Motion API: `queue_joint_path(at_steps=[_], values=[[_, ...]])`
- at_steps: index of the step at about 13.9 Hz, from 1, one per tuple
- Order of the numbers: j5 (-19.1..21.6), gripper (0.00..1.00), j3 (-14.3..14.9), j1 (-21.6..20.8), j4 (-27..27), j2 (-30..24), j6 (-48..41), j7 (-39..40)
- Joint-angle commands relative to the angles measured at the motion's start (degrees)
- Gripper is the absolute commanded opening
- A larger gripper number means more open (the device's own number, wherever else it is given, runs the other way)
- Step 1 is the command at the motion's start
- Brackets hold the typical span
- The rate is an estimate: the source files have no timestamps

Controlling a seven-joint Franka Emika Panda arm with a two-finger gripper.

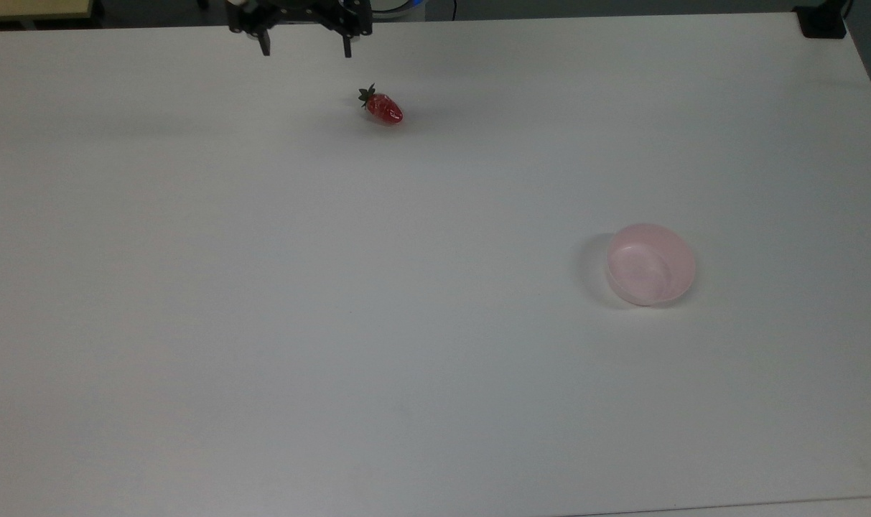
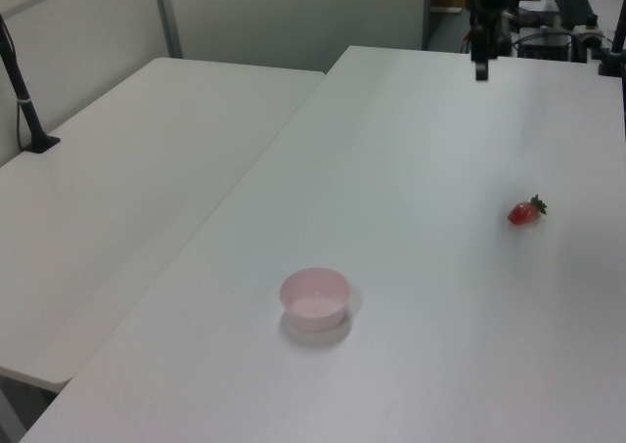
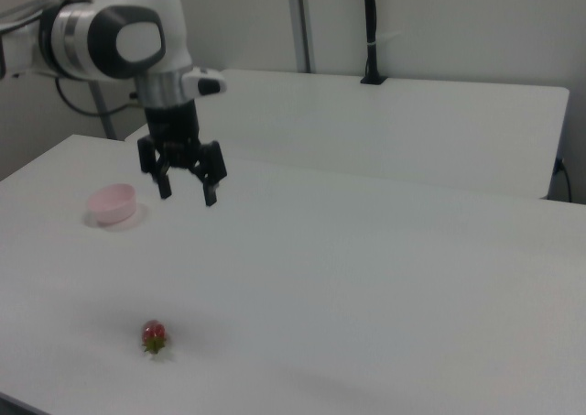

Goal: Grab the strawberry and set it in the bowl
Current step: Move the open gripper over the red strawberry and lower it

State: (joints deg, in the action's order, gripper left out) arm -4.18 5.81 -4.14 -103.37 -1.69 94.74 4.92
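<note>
The red strawberry (image 1: 384, 108) with its green top lies on the white table near the far edge in the top view; it also shows as the strawberry (image 2: 525, 211) and the strawberry (image 3: 154, 336). The pale pink bowl (image 1: 650, 263) stands empty at the top view's right, also seen as the bowl (image 2: 315, 297) and the bowl (image 3: 113, 202). My gripper (image 1: 306, 50) hangs open above the table, up and to the left of the strawberry in the top view, with nothing between its fingers. In the right view the gripper (image 3: 188, 195) points down, well above the berry.
A second white table (image 2: 127, 189) adjoins on the left view's left, with a black pole (image 2: 24, 101) clamped to it. Equipment sits beyond the far table edge (image 2: 548, 27). A black clamp (image 1: 821, 21) occupies the top view's upper right corner.
</note>
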Motion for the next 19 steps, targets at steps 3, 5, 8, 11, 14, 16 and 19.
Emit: queue_joint_path(at_steps=[3, 5, 8, 11, 14, 16, 19], values=[[-4.5, 1.00, 0.2, -3.6, -15.4, -3.4, 5.8, 14.3], [-4.9, 1.00, 0.2, -5.5, -18.2, -3.0, 7.6, 18.4], [-6.7, 1.00, 0.1, -7.9, -22.7, -2.1, 12.3, 20.8], [-8.4, 0.96, 0.1, -10.5, -26.1, -1.5, 16.3, 21.0], [-10.3, 0.85, 0.1, -12.0, -31.3, -1.2, 22.3, 21.3], [-11.1, 0.82, 0.0, -12.1, -31.5, -0.7, 22.7, 21.3], [-11.2, 0.78, -0.1, -13.4, -31.9, 0.5, 23.0, 21.3]])
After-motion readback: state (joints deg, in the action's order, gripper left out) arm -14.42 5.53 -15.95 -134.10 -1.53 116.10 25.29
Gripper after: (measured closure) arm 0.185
